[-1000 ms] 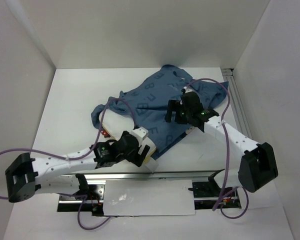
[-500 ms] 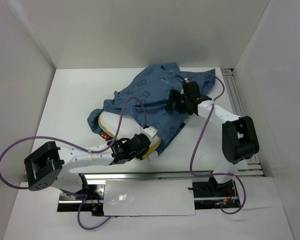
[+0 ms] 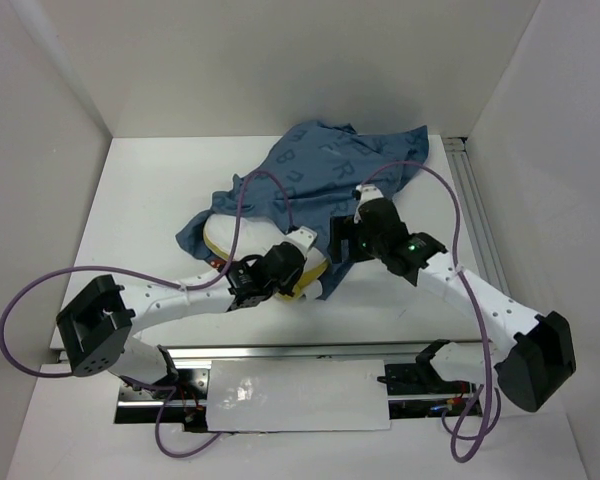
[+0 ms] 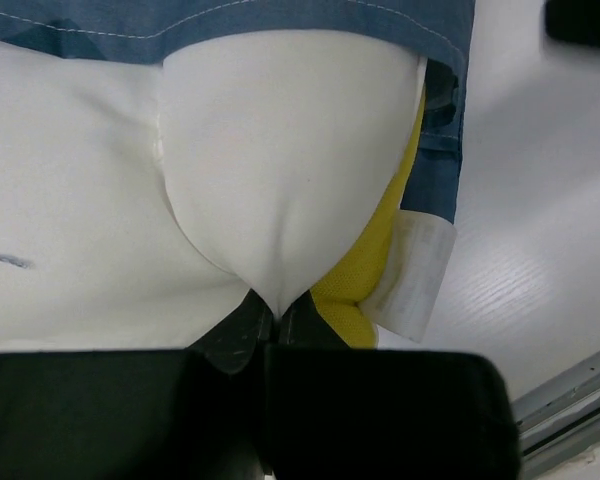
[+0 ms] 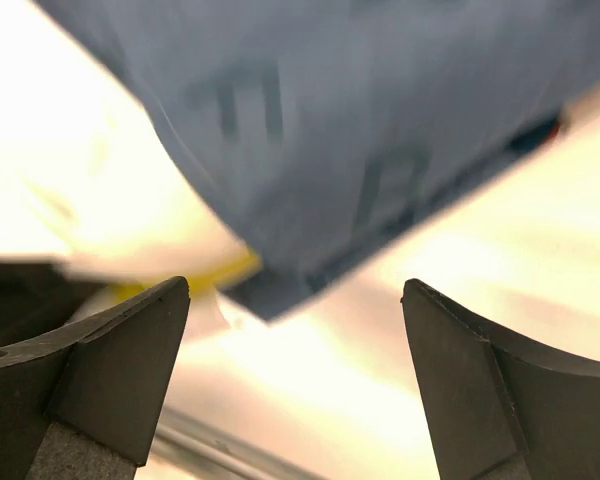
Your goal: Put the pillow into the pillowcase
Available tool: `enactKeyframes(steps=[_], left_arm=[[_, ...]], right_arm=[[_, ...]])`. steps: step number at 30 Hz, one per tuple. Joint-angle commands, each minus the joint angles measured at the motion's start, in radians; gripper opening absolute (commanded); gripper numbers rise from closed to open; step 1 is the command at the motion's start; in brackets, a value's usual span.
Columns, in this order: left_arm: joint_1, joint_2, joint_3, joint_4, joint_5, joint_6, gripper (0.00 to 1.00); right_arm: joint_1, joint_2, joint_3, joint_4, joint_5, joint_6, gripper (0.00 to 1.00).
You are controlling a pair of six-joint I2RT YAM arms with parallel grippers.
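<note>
**Two claws at the open end of a part-filled pillowcase**

Nearest the arm bases, the left claw (image 3: 292, 270) lies low over the white table surface (image 3: 140, 200). Its black fingers are closed to a pinch on the near end of the soft white rectangular pillow (image 3: 235, 235).

The left wrist view shows this grip. The two fingertips (image 4: 242, 328) meet, with white cloth drawn to a point between them. From there the pillow (image 4: 280, 150) bulges away toward 12 o'clock. At 3 o'clock of the bulge runs a yellow strip (image 4: 370, 260) along the pillow's edge. A white fabric tag (image 4: 415, 275) sits just beside the strip at 4 o'clock, over the surface (image 4: 550, 200).

In the top view the right claw (image 3: 338, 238) stands at 2 o'clock of the left claw, near it. The right wrist view is blurred but shows the claw (image 5: 295, 385) spread wide, with nothing between its fingers (image 5: 100, 360). A blue corner shows beyond the gap and touches neither finger.

Farther off lies the blue fabric pillowcase printed with darker blue alphabet letters (image 3: 325, 165). It covers the far part of the pillow, and its hem (image 4: 280, 18) crosses the pillow's bulge. The pillow's bare end shows at 7 o'clock of the sack. The slack cloth lies rumpled toward 1 o'clock, near the far edge of the surface. Purple cables (image 3: 450, 200) arch over the cloth.
</note>
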Motion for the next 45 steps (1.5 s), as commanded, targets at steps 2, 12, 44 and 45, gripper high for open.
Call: enactKeyframes(steps=[2, 12, 44, 45], left_arm=[[0.012, -0.012, 0.069, 0.048, -0.007, 0.011, 0.0], [0.012, 0.045, 0.121, 0.011, -0.047, -0.02, 0.0], [0.161, 0.043, 0.32, -0.015, -0.147, -0.273, 0.0], [0.161, 0.043, 0.293, -0.038, -0.135, -0.273, 0.0]], right_arm=[[0.081, 0.043, -0.05, -0.116, 0.067, 0.004, 0.94], [0.093, 0.294, 0.007, 0.075, 0.274, 0.019, 0.89], [0.291, -0.141, 0.188, -0.113, -0.481, -0.08, 0.0], [0.291, -0.141, 0.174, -0.113, -0.481, -0.08, 0.0]])
